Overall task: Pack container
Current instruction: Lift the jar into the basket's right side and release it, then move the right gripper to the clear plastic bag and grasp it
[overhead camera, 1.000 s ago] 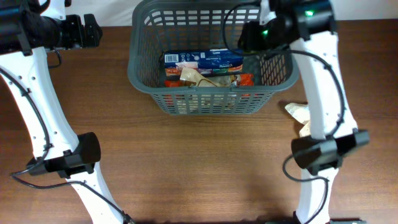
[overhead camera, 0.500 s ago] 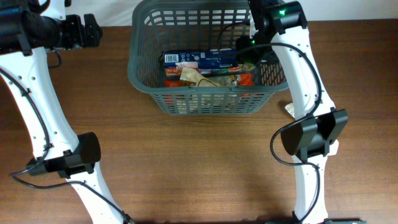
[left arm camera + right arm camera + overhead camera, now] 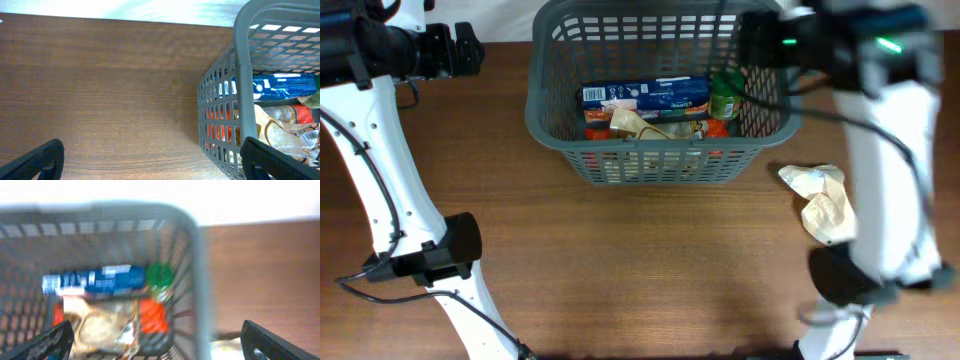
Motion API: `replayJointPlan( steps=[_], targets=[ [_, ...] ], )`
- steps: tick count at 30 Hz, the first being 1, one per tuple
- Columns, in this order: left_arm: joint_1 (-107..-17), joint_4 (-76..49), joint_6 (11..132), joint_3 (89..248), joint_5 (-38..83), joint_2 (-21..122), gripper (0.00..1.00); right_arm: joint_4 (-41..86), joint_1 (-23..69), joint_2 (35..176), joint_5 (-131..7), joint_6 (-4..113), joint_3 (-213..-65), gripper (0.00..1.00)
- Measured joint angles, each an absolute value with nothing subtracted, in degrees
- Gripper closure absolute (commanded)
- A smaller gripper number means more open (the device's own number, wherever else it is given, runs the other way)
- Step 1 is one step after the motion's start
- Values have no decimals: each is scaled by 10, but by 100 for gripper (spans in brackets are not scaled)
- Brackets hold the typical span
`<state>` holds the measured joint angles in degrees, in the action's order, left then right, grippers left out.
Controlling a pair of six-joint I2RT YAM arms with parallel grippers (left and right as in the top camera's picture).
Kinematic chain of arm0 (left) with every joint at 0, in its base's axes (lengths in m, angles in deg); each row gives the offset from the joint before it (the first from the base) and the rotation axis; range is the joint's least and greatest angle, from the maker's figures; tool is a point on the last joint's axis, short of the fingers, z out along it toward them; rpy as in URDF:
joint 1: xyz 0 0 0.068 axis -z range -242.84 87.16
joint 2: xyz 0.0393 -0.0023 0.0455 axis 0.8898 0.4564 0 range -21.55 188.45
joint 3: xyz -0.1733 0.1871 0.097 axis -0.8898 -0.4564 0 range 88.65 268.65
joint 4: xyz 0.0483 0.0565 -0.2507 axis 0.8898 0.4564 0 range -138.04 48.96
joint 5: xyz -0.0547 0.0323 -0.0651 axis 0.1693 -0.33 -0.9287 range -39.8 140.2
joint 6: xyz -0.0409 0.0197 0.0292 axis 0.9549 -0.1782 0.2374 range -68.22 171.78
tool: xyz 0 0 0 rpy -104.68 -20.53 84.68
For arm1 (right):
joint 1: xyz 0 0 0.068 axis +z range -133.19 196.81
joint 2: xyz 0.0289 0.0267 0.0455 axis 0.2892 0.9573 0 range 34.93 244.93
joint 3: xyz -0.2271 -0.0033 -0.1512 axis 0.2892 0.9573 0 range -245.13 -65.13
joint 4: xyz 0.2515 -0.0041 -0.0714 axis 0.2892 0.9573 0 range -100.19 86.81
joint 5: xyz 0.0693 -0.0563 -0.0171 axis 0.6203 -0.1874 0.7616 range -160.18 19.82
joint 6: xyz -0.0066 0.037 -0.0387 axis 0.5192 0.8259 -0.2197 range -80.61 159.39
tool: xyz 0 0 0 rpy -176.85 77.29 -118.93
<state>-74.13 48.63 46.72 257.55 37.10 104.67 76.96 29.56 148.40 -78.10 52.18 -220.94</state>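
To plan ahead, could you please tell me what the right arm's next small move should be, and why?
Probably swing the right tool toward the crumpled beige packet on the table beside the container: the tool is open and empty, and that packet is the only item visible outside it.

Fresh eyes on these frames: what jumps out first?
The grey basket at the table's far middle, holding a blue packet and a green-topped item. A crumpled beige packet lies on the table outside it, to its right. The right arm is motion-blurred over the basket's right side.
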Motion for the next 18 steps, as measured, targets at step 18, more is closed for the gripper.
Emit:
replayJointPlan(
  steps=[18],
  targets=[
    [-741,486,467,2575,371,1047,1,705,-109,1372,-733,510,-1887,1]
  ],
)
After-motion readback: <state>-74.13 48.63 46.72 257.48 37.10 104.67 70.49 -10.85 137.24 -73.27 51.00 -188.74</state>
